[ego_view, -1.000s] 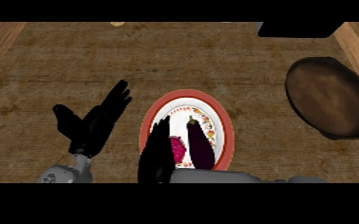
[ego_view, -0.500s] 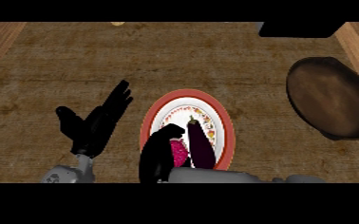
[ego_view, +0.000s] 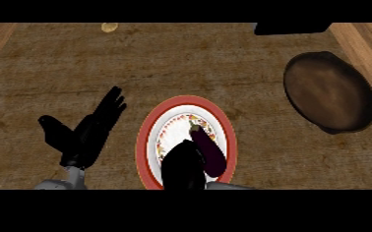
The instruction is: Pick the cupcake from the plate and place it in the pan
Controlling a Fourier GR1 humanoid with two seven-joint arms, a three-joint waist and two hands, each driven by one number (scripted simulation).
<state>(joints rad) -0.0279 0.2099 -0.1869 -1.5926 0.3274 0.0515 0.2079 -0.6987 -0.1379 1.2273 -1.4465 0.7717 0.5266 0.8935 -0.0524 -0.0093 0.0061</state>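
A red-rimmed plate (ego_view: pixel 144 142) lies at the lower middle of the head view. My right hand (ego_view: pixel 181 164) sits on its near half with the fingers curled down over the spot where the pink cupcake showed earlier; the cupcake itself is hidden under the hand. Beside that hand, on the plate's right side, lies a dark purple eggplant (ego_view: pixel 209 150). The brown pan (ego_view: pixel 327 98) rests at the right edge of the counter, well away from the plate. To the left of the plate my left hand (ego_view: pixel 87 132) rests open, fingers pointing up.
A small yellow thing (ego_view: pixel 109 27) lies at the far edge, upper left. At the upper right stands a black object (ego_view: pixel 291 28). A wooden border (ego_view: pixel 357 42) runs along the right side behind the pan.
My right hand's fingers have curled in and closed over the pink cupcake, which no longer shows. The left hand has hardly moved.
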